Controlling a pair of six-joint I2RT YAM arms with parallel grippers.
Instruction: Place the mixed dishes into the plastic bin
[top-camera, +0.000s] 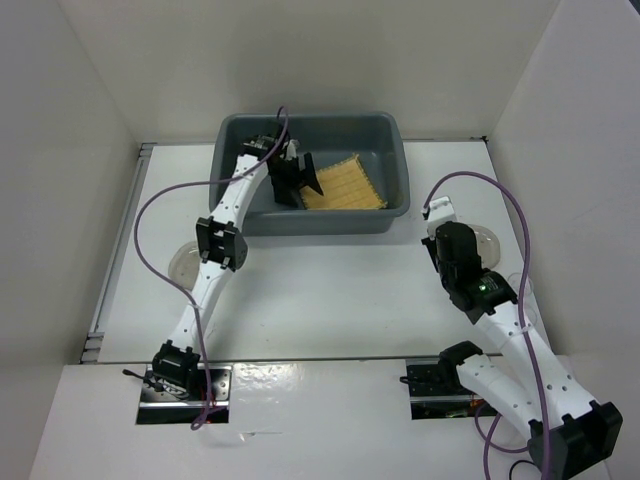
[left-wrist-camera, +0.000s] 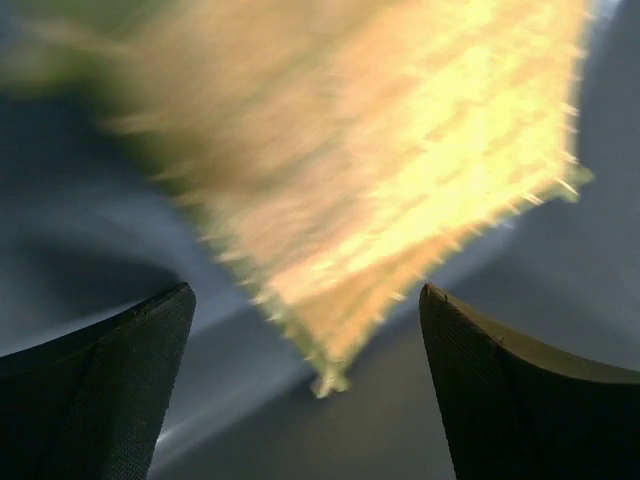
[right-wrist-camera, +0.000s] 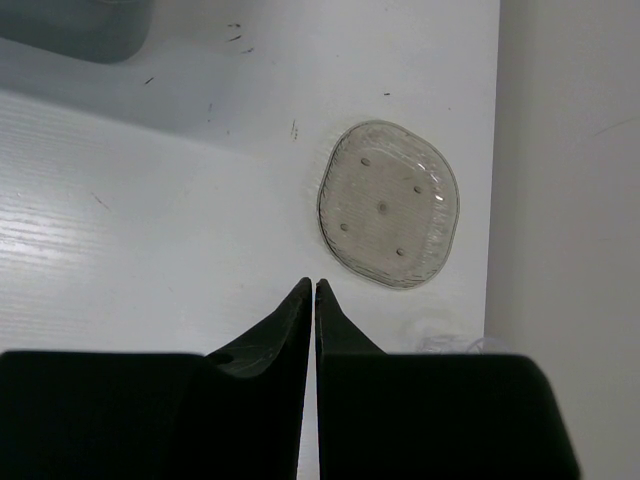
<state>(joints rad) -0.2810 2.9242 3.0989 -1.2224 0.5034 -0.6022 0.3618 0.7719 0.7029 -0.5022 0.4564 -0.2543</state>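
The grey-blue plastic bin (top-camera: 398, 150) stands at the back of the table. The yellow woven mat (top-camera: 345, 185) lies inside it, flat on the floor. My left gripper (top-camera: 298, 178) hangs inside the bin just left of the mat. In the left wrist view my left gripper (left-wrist-camera: 307, 292) is open, and the blurred mat (left-wrist-camera: 400, 150) is beyond the fingers, touching neither. A see-through plate (right-wrist-camera: 390, 205) lies on the table just ahead and right of my right gripper (right-wrist-camera: 314, 283), which is shut and holds nothing. Another clear plate (top-camera: 183, 258) lies beside the left arm.
A small clear glassy item (right-wrist-camera: 450, 343) shows partly behind my right fingers, close to the right wall. White walls enclose the table on three sides. The bin's corner (right-wrist-camera: 80, 25) shows far ahead on the left in the right wrist view.
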